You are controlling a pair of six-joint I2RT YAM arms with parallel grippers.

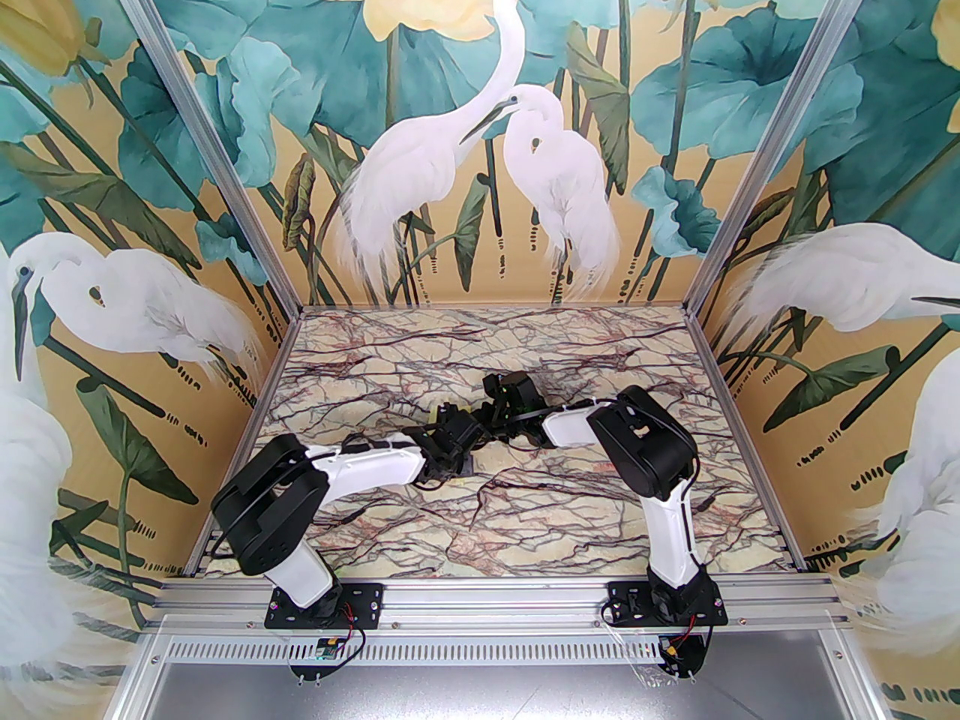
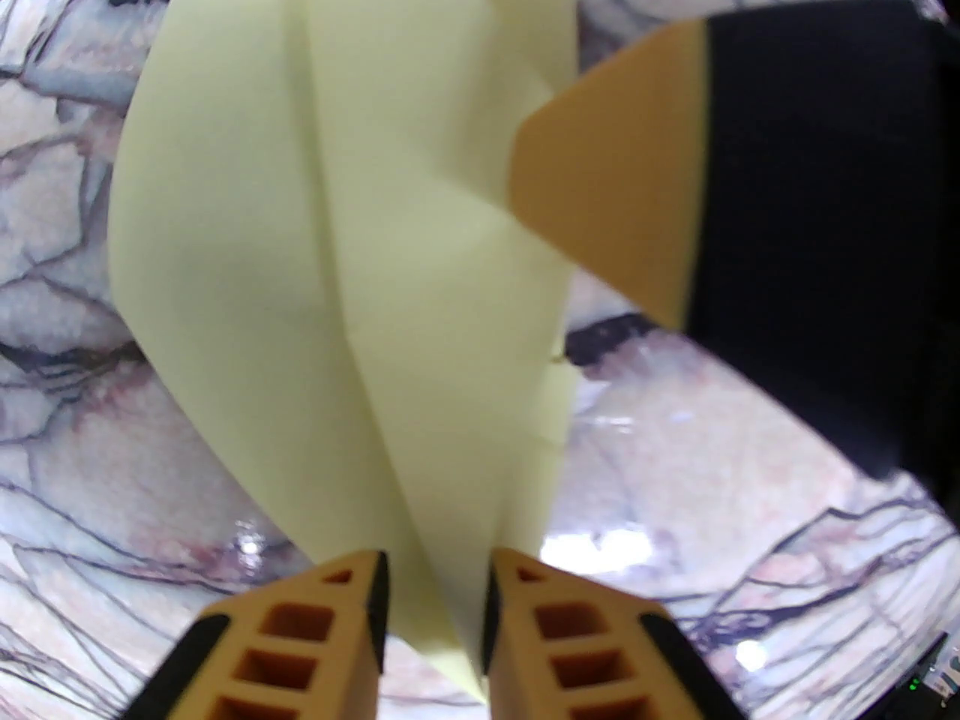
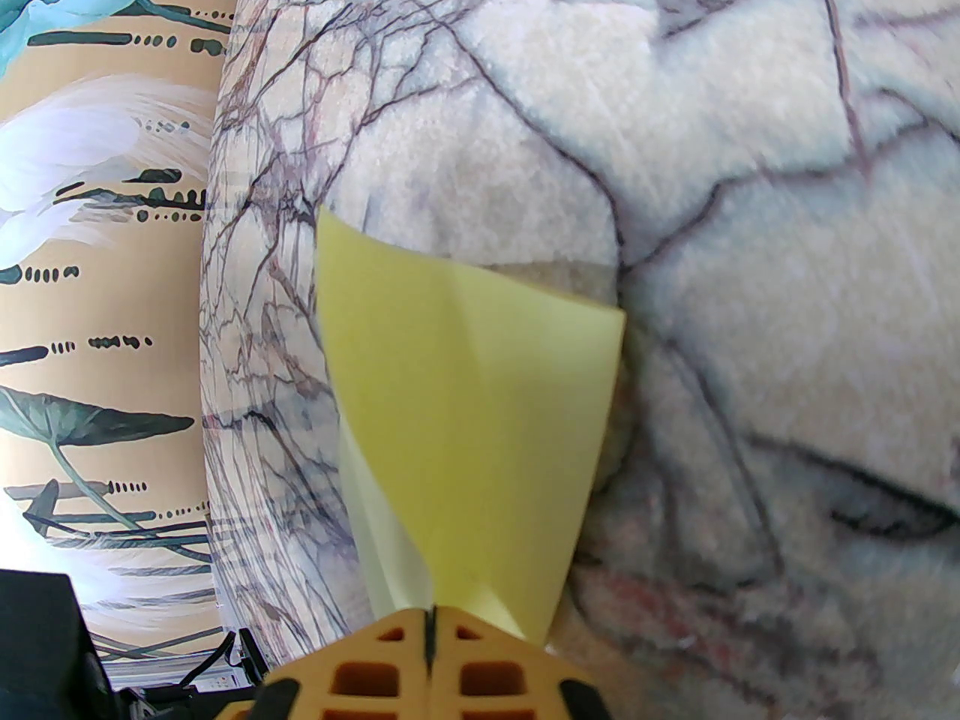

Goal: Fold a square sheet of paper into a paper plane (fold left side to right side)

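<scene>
Clenching its two orange lattice fingers tight together, the right gripper (image 3: pixel 431 612) pinches one end of the pale yellow folded paper plane (image 3: pixel 472 402). From that pinch the paper widens away from the fingertips, with a lengthwise crease and one loose layer curling off at the side. It hangs over the veined, marble-patterned table (image 1: pixel 525 529), near the table's middle. A soft shadow lies on the surface beneath the wide end. Whether that end touches the table cannot be told.

From the left wrist the same paper tapers down into the gap of the left gripper (image 2: pixel 435 559). Its orange fingers (image 2: pixel 300 627) stand slightly apart with the narrow, creased tip running between them. Whether they are pressing the paper or only bracketing it cannot be told, as this view is blurred. Long creases run up the paper from that tip, a centre ridge among them. In this view an orange fingertip with a black body behind it, belonging to the right gripper, meets the paper's side edge above the table.

Seen from above, both white-and-black arms reach inward from the table's near edge, and their black wrists meet close together over the table's middle.
</scene>
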